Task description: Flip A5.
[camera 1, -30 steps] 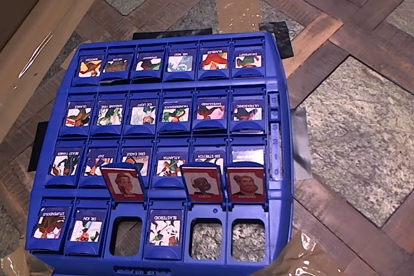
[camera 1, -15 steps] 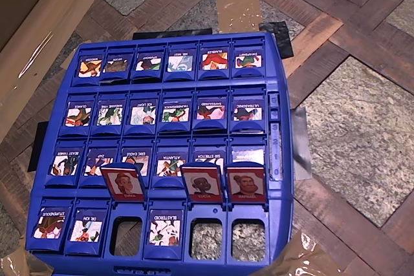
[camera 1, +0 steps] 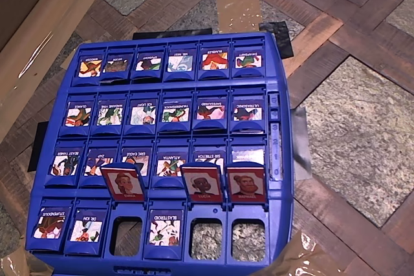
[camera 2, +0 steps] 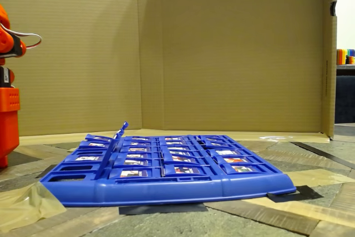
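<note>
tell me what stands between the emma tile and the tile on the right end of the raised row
In the overhead view, one raised red tile captioned LUCIA stands between the EMMA tile and A5, with a flat blue tile left of it.

A brown cardboard wall (camera 2: 222, 48) stands behind; the floor (camera 1: 362, 121) shows wood strips and grey stone patches, evenly lit.

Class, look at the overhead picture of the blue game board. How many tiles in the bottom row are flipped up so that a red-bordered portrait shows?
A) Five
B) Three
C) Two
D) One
B: on the blue game board, three red-bordered portraits stand up: the EMMA tile, the LUCIA tile and the third raised tile, each above an open slot.
</note>
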